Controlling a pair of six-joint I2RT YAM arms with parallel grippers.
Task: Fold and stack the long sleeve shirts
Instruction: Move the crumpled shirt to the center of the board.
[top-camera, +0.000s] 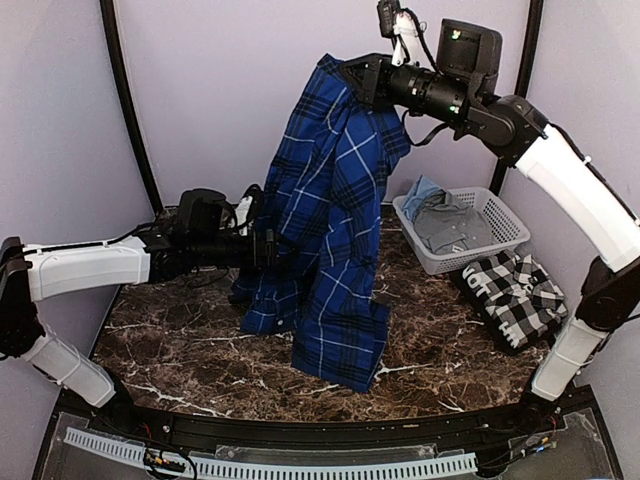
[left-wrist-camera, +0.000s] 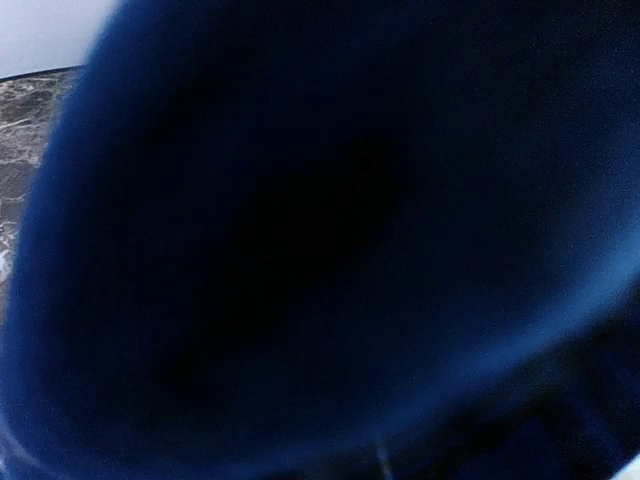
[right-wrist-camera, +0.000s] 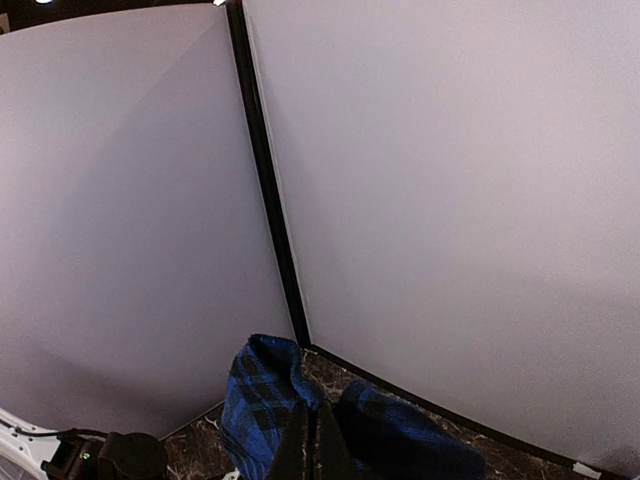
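The royal blue plaid shirt (top-camera: 335, 220) hangs high above the table, its lower end draped on the marble. My right gripper (top-camera: 347, 76) is shut on its top edge; in the right wrist view the closed fingers (right-wrist-camera: 300, 450) pinch bunched blue cloth (right-wrist-camera: 262, 395). My left gripper (top-camera: 268, 247) is pushed into the shirt's left side at mid height; its fingers are hidden by cloth. The left wrist view is filled by dark blue fabric (left-wrist-camera: 330, 250). The black-and-white check shirt (top-camera: 515, 293) lies folded on the table at the right.
A white basket (top-camera: 500, 232) with grey and light blue clothes stands at the back right, beside the check shirt. The dark marble table (top-camera: 180, 350) is enclosed by pale walls with black posts (top-camera: 125, 100).
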